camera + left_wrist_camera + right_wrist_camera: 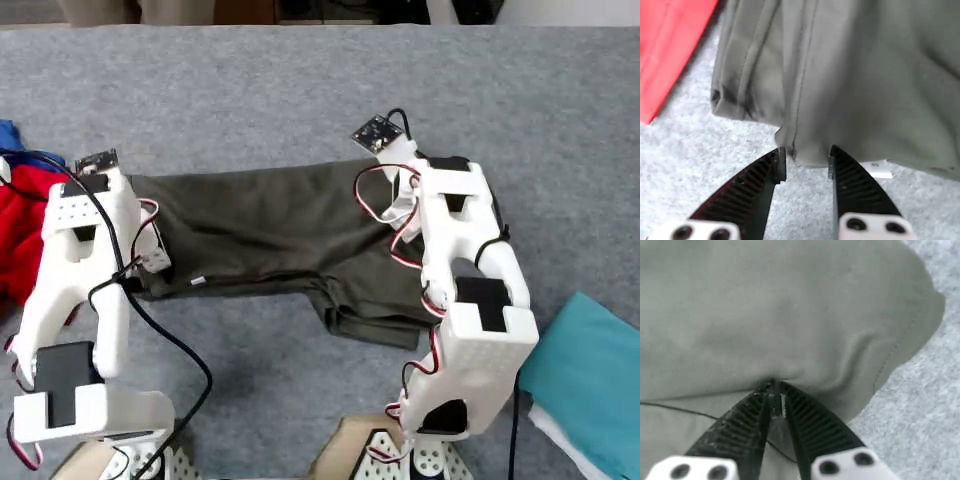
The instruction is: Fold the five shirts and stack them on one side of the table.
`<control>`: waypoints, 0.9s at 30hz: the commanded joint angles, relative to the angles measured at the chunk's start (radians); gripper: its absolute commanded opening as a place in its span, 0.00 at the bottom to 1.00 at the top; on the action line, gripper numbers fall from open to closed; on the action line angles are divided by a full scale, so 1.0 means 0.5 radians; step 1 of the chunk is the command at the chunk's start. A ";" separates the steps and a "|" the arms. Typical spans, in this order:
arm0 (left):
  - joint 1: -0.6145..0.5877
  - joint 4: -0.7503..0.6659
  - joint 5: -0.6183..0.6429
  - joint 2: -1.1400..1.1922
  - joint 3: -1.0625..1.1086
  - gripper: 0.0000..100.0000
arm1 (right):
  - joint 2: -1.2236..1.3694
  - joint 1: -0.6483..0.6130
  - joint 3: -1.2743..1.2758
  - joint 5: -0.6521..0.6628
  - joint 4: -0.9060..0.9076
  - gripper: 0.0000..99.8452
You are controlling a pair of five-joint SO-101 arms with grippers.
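On the worktop [300, 80], olive shirt [260, 225]: lies crosswise in the middle, partly folded, with a loose flap sticking out from its near edge towards the arm bases.
Left claw [806, 162]: at the olive shirt's left end, jaws parted a little, with the hem edge lying between the tips but not clamped; it holds nothing.
Right claw [776, 390]: at the olive shirt's right end, jaws closed on a small raised ridge of the cloth.
Risk, one-sided hold: if the right claw lifts or pulls while the left has no grip, the olive shirt would likely drag askew and the fold already made would open.
Risk, thin pinch: the right claw grips little cloth, perhaps only the top layer, so it may slip out or peel that layer off the rest.
Risk, left closing: the hem sits right at the tips, so closing could miss it or push it away.
Risk, red shirt [20, 240]: it lies just beside the olive shirt's left end, so a low sweep there could snag it.
Counts: two arms, two claws.
Shirts: one olive, one red, one teal shirt [590, 360] well off the olive shirt's right end, one blue scrap [8, 135] beyond the red, and one white cloth [550, 425] under the teal; likely five in all.
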 commanded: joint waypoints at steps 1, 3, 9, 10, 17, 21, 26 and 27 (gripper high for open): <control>-0.012 -0.006 -0.012 -0.011 0.037 0.16 | 0.002 -0.008 -0.078 0.009 0.015 0.00; -0.012 -0.052 -0.012 0.005 0.077 0.16 | 0.002 -0.008 -0.078 0.009 0.015 0.00; -0.006 -0.454 -0.009 0.002 0.399 0.16 | 0.002 -0.008 -0.078 0.009 0.012 0.00; -0.015 -0.485 -0.006 0.002 0.408 0.16 | 0.002 -0.008 -0.078 0.009 0.012 0.00; -0.031 -0.423 0.061 -0.014 0.288 0.06 | 0.002 -0.008 -0.078 0.009 0.012 0.00; -0.031 -0.319 0.061 -0.014 0.132 0.03 | 0.002 -0.008 -0.078 0.009 0.012 0.00; -0.025 -0.147 0.058 -0.014 -0.086 0.02 | 0.002 -0.008 -0.078 0.009 0.012 0.00; -0.028 -0.107 0.052 -0.014 -0.138 0.02 | 0.002 -0.008 -0.078 0.009 0.012 0.00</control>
